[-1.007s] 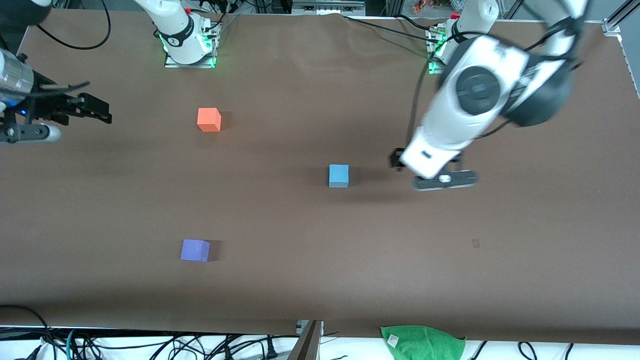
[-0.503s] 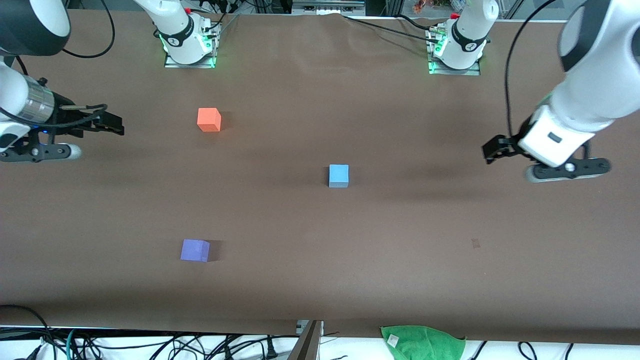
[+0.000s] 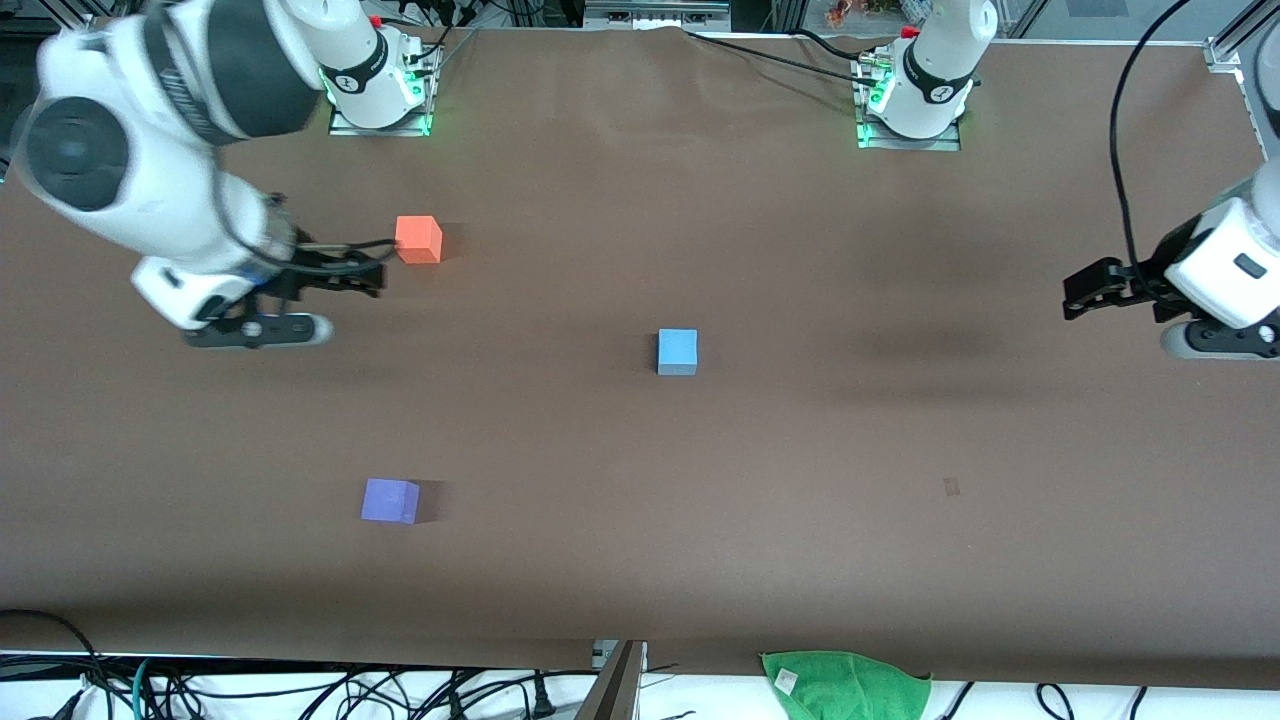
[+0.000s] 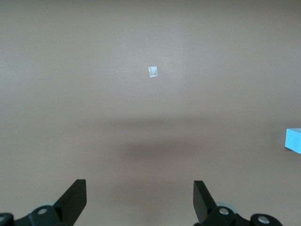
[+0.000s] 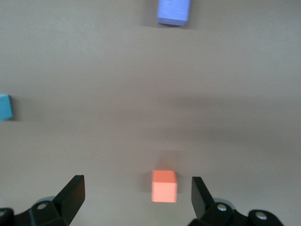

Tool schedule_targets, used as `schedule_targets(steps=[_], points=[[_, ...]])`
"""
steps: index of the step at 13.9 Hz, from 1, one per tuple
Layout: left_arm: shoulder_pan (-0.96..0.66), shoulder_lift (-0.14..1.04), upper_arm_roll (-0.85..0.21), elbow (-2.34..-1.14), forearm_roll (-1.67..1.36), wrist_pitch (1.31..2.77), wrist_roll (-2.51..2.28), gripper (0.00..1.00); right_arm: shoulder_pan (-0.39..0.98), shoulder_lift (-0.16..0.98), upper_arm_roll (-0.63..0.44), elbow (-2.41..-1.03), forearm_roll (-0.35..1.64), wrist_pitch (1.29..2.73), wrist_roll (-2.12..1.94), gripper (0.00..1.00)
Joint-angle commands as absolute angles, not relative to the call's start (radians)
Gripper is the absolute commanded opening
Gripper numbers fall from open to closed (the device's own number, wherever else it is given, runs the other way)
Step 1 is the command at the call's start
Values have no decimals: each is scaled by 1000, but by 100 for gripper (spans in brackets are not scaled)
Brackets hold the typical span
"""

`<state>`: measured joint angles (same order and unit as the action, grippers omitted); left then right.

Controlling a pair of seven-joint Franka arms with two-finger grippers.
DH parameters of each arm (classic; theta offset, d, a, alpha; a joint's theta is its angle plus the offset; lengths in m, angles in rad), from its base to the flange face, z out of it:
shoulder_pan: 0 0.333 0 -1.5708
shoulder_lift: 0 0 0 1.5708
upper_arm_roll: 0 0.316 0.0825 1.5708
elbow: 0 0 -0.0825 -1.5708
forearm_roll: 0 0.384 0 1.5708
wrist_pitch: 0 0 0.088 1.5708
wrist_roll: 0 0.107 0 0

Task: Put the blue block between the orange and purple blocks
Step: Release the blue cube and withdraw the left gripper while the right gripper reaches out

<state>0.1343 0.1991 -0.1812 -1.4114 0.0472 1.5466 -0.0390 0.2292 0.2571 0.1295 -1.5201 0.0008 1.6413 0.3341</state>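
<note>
A brown table (image 3: 640, 560) carried three small matte cubes, well apart; the blue block (image 3: 677, 351) sat near the middle, the orange block (image 3: 418, 239) lay toward the right arm's end and farther from the front camera, and the purple block (image 3: 390, 500) lay at that same end but nearer the front camera.

The right gripper (image 3: 345, 268) hung over the table just beside the orange block, jaws spread wide and holding nothing; in its wrist view the orange block (image 5: 164, 185) sat between the two open fingertips (image 5: 74, 190) and slightly ahead of them, the purple block (image 5: 174, 11) well ahead of the jaws, the blue block (image 5: 4, 107) off to one side at the frame's edge.

The left gripper (image 3: 1098, 288) waited over the left arm's end of the table, jaws also wide and empty; in its wrist view only bare table lay ahead of the jaws, with the blue block (image 4: 294, 140) far off to one side.

The blue block looked light, stiff and unlikely to break; its matte faces should give good friction; a grip across two opposite flat sides, taken from above, seemed best.

Room for moving looked generous; the gap between orange and purple was wide and bare, and all three blocks sat well in from the table's edges; a green cloth (image 3: 846, 684) lay off the table's near edge, out of the way.
</note>
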Motion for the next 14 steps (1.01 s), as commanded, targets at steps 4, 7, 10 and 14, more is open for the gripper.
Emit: schedule_targets(steps=[4, 7, 10, 14], points=[[11, -24, -17, -1700, 3, 1713, -6, 100, 406, 357, 124, -1491, 8, 1802, 668, 100], [11, -74, -17, -1766, 2, 1721, -18, 100, 494, 423, 124, -1489, 5, 1941, 825, 100], [14, -58, -26, -1727, 3, 1640, -17, 100, 549, 478, 123, -1488, -3, 2046, 935, 100], [12, -46, -31, -1712, 8, 1640, -8, 100, 604, 557, 120, -1488, -37, 2178, 1023, 100]])
